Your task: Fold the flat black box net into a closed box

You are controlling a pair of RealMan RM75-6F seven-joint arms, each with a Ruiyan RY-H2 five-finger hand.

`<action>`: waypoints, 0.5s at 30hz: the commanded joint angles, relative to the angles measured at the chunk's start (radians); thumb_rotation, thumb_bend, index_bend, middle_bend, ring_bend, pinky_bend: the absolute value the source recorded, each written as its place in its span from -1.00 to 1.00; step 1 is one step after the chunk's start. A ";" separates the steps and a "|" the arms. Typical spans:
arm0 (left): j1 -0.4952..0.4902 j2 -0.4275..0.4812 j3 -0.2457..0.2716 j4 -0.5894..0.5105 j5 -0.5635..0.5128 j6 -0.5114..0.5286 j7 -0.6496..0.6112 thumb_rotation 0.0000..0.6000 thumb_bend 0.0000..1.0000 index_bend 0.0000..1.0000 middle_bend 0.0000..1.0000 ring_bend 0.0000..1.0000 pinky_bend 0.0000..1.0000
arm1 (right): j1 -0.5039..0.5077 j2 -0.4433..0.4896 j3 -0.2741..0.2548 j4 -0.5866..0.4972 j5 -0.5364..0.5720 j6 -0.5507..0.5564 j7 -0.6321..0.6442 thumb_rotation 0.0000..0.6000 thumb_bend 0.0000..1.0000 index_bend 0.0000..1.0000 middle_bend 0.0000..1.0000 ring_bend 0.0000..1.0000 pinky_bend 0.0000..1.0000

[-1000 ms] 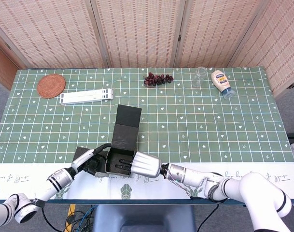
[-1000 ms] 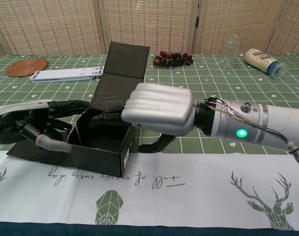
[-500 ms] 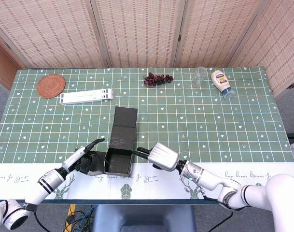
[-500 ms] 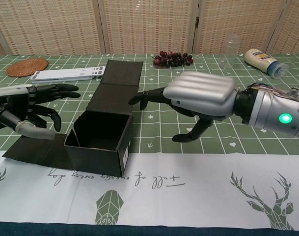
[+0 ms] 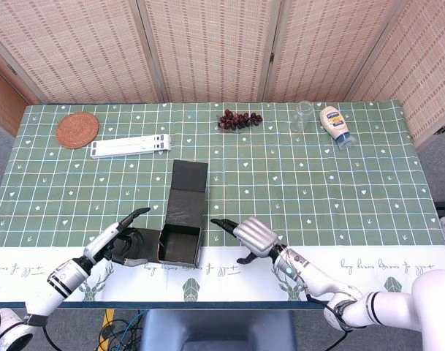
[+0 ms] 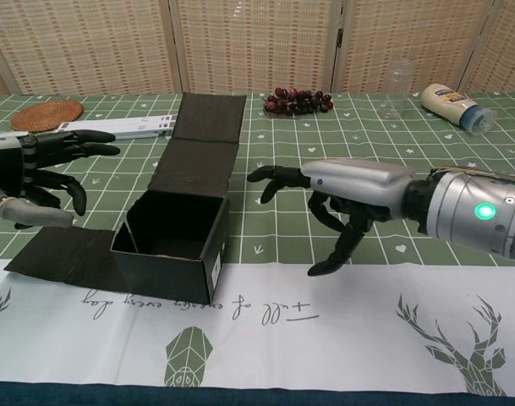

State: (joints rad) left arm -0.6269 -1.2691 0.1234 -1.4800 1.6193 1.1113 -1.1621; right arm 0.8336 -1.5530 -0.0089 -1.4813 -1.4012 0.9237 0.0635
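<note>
The black box stands near the table's front edge, its walls up and its top open. Its long lid flap stands up behind it, leaning back, and a side flap lies flat to its left. My left hand hovers left of the box, fingers spread, holding nothing. My right hand hangs right of the box with fingers apart, touching nothing.
At the back of the green checked cloth are a woven coaster, a white folding stand, grapes, a clear glass and a mayonnaise bottle. A white runner covers the front edge.
Both hands have come off the box and drawn apart, left going left, right going right. The lid flap, raised a second ago, still stands up behind the box.
</note>
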 commanded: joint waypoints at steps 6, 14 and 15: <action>0.009 0.012 0.001 -0.011 0.017 0.011 -0.014 1.00 -0.72 -0.90 -0.92 -0.10 0.55 | 0.018 -0.050 0.116 -0.088 0.215 -0.133 0.037 1.00 -1.00 -1.00 -0.89 0.45 1.00; 0.023 0.023 0.009 -0.007 0.030 0.021 -0.031 1.00 -0.72 -0.91 -0.92 -0.10 0.55 | 0.069 -0.116 0.179 -0.035 0.278 -0.173 -0.018 1.00 -1.00 -1.00 -0.89 0.45 1.00; 0.025 0.024 0.010 -0.005 0.032 0.023 -0.036 1.00 -0.72 -0.92 -0.92 -0.10 0.55 | 0.075 -0.124 0.186 -0.025 0.285 -0.177 -0.023 1.00 -1.00 -1.00 -0.89 0.45 1.00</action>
State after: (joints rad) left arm -0.6034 -1.2459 0.1322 -1.4863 1.6497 1.1324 -1.1957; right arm 0.9017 -1.6693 0.1707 -1.5149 -1.1225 0.7523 0.0471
